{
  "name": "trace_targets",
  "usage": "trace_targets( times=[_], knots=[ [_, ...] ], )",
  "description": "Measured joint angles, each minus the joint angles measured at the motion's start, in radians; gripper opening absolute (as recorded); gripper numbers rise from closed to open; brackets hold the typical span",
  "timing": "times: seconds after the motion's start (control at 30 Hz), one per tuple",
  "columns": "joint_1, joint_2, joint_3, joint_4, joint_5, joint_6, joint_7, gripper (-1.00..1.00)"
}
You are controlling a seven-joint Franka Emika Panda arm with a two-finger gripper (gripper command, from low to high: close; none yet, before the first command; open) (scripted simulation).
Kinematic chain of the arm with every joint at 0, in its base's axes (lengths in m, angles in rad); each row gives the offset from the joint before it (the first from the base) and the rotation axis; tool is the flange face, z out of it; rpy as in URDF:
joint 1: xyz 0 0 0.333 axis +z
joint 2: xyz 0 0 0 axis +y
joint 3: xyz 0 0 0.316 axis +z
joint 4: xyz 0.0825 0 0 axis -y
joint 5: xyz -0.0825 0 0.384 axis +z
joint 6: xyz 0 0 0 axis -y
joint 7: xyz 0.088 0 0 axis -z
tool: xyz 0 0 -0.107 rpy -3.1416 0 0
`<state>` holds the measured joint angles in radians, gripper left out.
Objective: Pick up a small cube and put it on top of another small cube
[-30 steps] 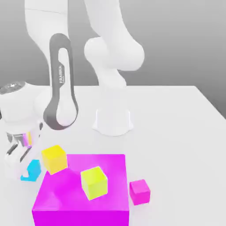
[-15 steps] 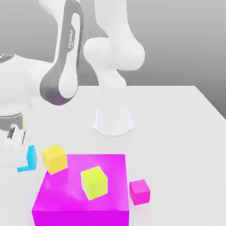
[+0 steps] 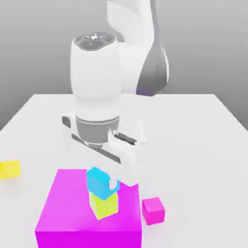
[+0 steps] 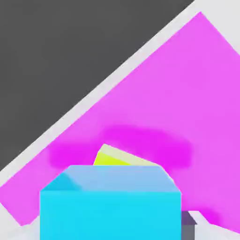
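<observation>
The small cyan cube [image 3: 99, 180] sits on top of the lime cube [image 3: 103, 205], turned slightly against it. Both stand on the big magenta block [image 3: 72, 218]. My gripper [image 3: 107, 170] hangs straight down over the stack. Its white finger [image 3: 130, 168] is against the cyan cube's side toward the exterior view's right, and the jaws are closed on the cube. In the hand view the cyan cube [image 4: 110, 206] is very close, with a corner of the lime cube [image 4: 115, 158] behind it, the magenta block [image 4: 187, 93] below and a grey fingertip [image 4: 188, 226] beside the cube.
A pure-yellow cube [image 3: 9, 169] lies on the white table [image 3: 203, 126] at the exterior view's far left. A small magenta cube [image 3: 153, 209] rests on the table just off the big block, toward the exterior view's right. The arm's body towers behind the stack.
The arm swung from the exterior view's left to above the magenta block, carrying the cyan cube onto the lime cube. The jaws are still closed on the cyan cube. The yellow cube now lies far to the left.
</observation>
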<state>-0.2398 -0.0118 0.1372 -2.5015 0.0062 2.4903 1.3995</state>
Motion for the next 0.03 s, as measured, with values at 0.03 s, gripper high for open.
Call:
trace_targets(
  times=[0.03],
  knots=[
    [0.0,0.0,0.0,0.0,0.0,0.0,0.0,1.0]
  ],
)
